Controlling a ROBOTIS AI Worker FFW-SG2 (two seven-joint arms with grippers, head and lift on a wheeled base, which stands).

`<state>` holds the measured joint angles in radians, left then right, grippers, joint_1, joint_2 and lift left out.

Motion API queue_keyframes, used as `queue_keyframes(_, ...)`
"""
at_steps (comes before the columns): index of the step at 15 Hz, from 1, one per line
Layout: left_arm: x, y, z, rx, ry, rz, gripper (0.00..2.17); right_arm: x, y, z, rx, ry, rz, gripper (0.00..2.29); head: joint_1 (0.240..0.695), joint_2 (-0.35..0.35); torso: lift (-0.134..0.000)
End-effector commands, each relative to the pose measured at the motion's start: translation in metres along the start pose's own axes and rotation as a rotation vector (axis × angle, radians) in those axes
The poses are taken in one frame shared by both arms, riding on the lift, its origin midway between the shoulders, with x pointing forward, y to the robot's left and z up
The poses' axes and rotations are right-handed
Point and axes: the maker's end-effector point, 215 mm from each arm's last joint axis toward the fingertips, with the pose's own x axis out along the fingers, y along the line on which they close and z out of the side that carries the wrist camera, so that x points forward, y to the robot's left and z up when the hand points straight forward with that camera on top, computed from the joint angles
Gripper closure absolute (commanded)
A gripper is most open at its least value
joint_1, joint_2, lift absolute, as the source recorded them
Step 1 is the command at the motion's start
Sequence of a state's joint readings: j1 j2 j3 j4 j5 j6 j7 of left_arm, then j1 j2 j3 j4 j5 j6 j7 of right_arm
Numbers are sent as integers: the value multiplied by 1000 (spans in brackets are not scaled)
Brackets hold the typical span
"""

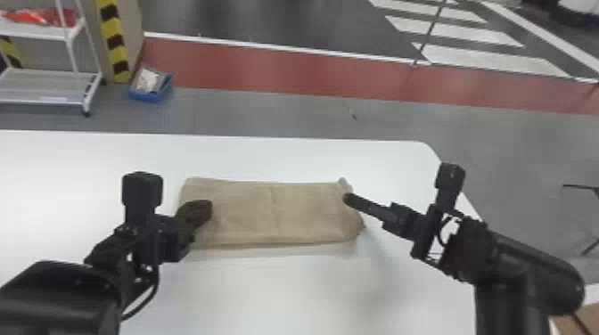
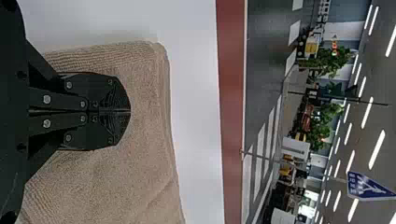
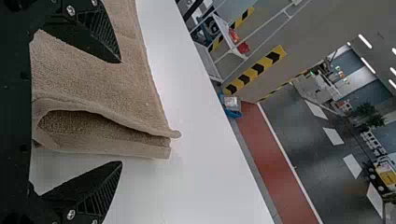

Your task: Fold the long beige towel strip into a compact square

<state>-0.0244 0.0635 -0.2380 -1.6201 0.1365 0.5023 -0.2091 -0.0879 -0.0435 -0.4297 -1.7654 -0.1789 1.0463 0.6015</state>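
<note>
From left to right there are two grippers with one beige towel between them, on one white desk (image 1: 289, 289). The left gripper (image 1: 203, 208) is over the left end of the towel (image 1: 276, 214), its jaws clenched together. The towel lies flat near the middle of the desk, folded into a wide rectangle. The right gripper (image 1: 350, 199) is at the towel's right end, its jaws released and spread apart.

The left wrist view gives the left gripper's (image 2: 130, 112) jaws from close up, pressed side by side above the towel with no cloth between them. The right wrist view looks into the towel's folded end: the layers part in a dark hollow, and this end sits between the spread jaws, which are not closed on it. That hollow is hidden in the head view.

Beyond the desk, from the left, are one white cart (image 1: 49, 84) with red items (image 1: 40, 18) on its upper shelf, a black-and-yellow striped post (image 1: 116, 42), and one blue box (image 1: 151, 94) on the floor. At the far right is part of a black stand (image 1: 579, 186). In the head view the left gripper covers some of the towel's left side.
</note>
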Motion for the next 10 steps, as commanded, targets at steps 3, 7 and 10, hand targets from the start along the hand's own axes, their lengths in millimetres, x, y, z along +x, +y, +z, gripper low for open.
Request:
queue_keyframes(3,-2,4,0,4,0,2,1919,18,-10,0,-21,39,-47,134,695,-233,-124)
queue_keyframes(7,-2,5,0,6,-5,1,1919,26,-11,1,-31,57,-55,215,695,-230,-124)
queue_keyframes(10,-2,3,1,8,-10,-2,1919,30,-10,-6,-56,94,-75,218,695,-227,-124)
